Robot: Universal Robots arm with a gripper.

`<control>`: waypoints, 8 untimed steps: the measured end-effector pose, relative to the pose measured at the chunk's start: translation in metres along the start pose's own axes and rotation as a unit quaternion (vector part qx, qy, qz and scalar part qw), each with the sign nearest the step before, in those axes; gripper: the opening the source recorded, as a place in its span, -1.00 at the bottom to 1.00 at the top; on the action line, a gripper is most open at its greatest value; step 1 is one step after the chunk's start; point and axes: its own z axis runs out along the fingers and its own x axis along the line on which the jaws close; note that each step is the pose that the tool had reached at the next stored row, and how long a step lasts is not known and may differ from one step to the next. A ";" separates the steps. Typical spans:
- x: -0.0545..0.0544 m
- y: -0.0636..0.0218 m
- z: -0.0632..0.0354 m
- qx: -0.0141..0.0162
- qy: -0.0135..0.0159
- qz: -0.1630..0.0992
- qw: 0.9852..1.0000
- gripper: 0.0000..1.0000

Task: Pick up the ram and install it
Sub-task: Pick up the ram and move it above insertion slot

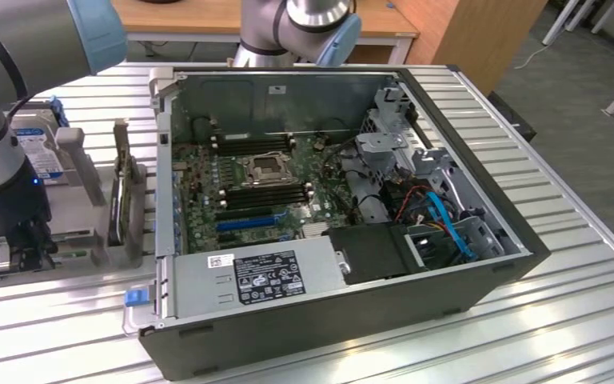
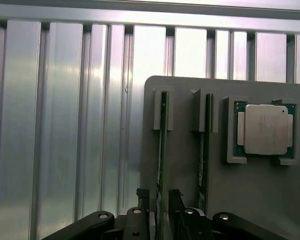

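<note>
Two ram sticks stand edge-on in slots of a grey holder: one ram and a second one beside it. My gripper is open, with a dark finger on each side of the first ram and a small gap to each. In the exterior view the gripper hangs low over the holder at that view's left, beside the open computer case. Black memory slots lie on the motherboard next to the CPU socket.
A square silver CPU chip sits in a recess of the holder near the ram sticks. A blue-labelled hard drive and an upright card stand in the holder. Cables and a drive cage crowd the case's right side. The table is ribbed metal.
</note>
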 end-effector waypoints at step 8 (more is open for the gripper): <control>0.000 0.0000 0.0000 0.000 0.000 0.000 1.000 -0.76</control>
